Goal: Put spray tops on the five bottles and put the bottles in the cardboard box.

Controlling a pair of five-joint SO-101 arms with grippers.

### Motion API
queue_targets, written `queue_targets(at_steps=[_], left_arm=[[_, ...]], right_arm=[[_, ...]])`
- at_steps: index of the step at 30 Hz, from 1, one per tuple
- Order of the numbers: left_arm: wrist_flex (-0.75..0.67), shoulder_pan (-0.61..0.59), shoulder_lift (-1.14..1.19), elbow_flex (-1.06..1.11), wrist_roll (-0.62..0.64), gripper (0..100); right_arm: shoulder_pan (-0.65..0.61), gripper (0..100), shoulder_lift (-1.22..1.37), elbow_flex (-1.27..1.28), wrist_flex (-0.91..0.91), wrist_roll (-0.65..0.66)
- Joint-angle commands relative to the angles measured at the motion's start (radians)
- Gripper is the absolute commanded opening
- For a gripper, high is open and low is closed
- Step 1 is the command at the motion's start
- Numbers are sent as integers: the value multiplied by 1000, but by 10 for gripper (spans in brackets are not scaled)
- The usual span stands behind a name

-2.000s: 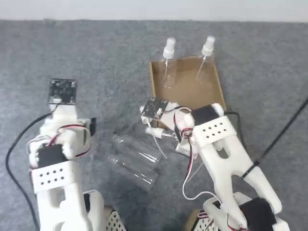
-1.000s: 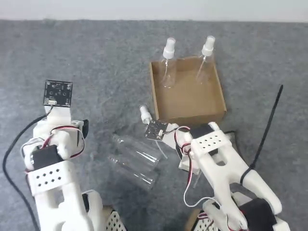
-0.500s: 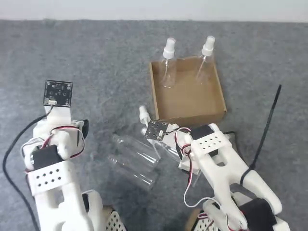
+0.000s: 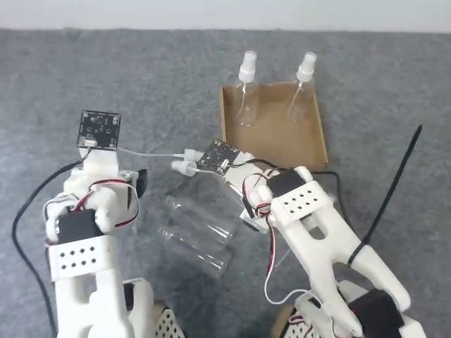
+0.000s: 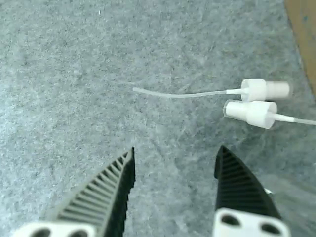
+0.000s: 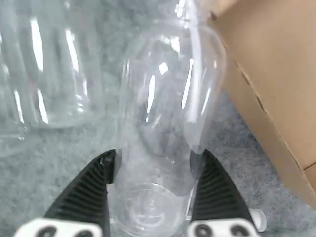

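We are clamping our right gripper (image 6: 154, 158) on a clear bottle (image 6: 168, 94) whose spray top (image 4: 183, 167) is not yet fitted, holding it above the grey carpet (image 5: 74, 49) near the cardboard box (image 4: 224, 123). Our left gripper (image 5: 177, 150) is hovering with fingers apart near a loose spray top (image 5: 264, 90). Two capped bottles (image 4: 246, 95) (image 4: 301, 91) are standing at the box's far side, and two topless bottles (image 4: 197, 215) (image 4: 194, 246) are lying between our arms.

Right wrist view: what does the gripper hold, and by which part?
The right gripper holds a clear bottle by its lower body, close to the base. The left gripper is open and holds nothing.
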Motion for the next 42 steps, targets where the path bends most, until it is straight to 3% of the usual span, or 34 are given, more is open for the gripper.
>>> queue_targets(at_steps=[1,13,23,27,34,38,42], left_arm=[[5,5,11,-54,17,240],[5,6,11,-51,20,240],[6,8,11,-50,31,240],[5,29,11,-54,68,240],[3,189,106,-99,130,240],[5,272,344,-251,-5,239],[5,275,597,-463,-169,239]], right_arm=[[-38,16,-47,-72,44,17],[-39,17,-162,-238,466,161],[286,19,-213,-388,664,371],[432,19,-213,-411,668,445],[717,19,-197,-407,576,523],[895,19,-124,-407,441,523],[1020,20,68,-413,329,523]])
